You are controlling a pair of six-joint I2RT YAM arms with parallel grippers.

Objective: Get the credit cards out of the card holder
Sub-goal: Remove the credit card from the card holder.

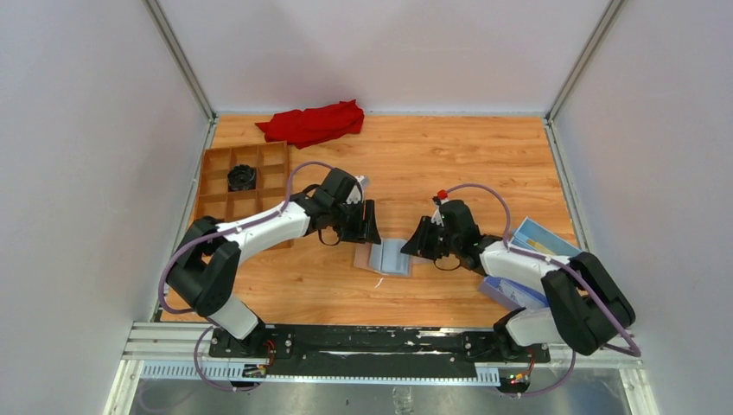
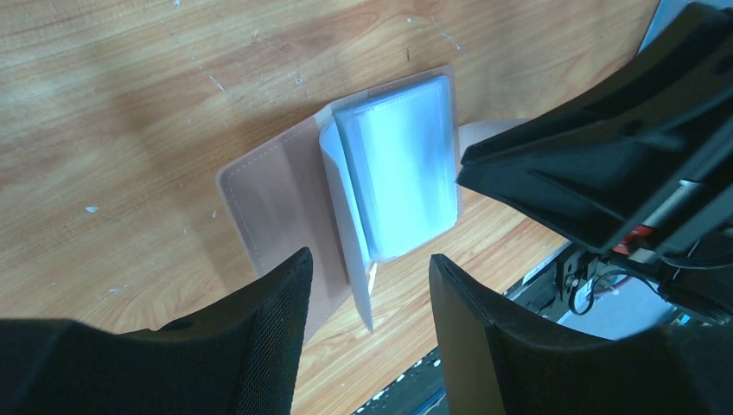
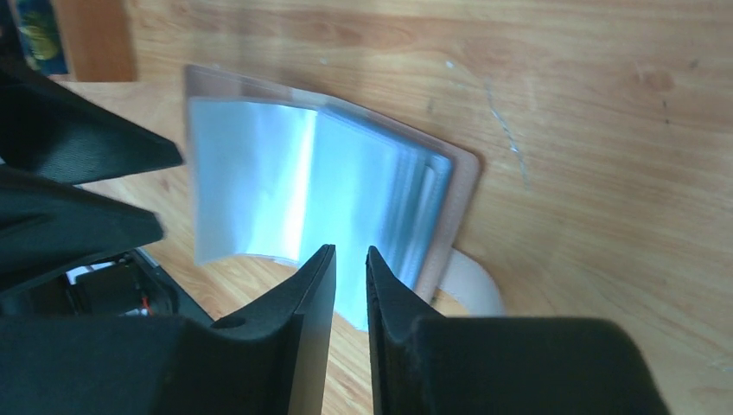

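Observation:
The card holder (image 1: 389,257) lies open on the wood between both arms, its tan-pink cover (image 2: 277,190) flat and its pale blue clear sleeves (image 2: 402,173) fanned up. No credit cards show apart from the sleeves (image 3: 251,173). My left gripper (image 2: 370,268) hangs open above the holder's far edge, with one sleeve standing on edge between the fingers, untouched. My right gripper (image 3: 350,255) sits at the holder's right side (image 1: 421,245), jaws a narrow gap apart. Sleeve plastic shows through that gap, and nothing is clearly clamped. A pale rounded tab (image 3: 471,285) sticks out under the cover.
A brown compartment tray (image 1: 207,186) with a black object (image 1: 243,177) stands at the left. A red cloth (image 1: 313,123) lies at the back. A blue box (image 1: 540,238) rests beside the right arm. White walls enclose three sides.

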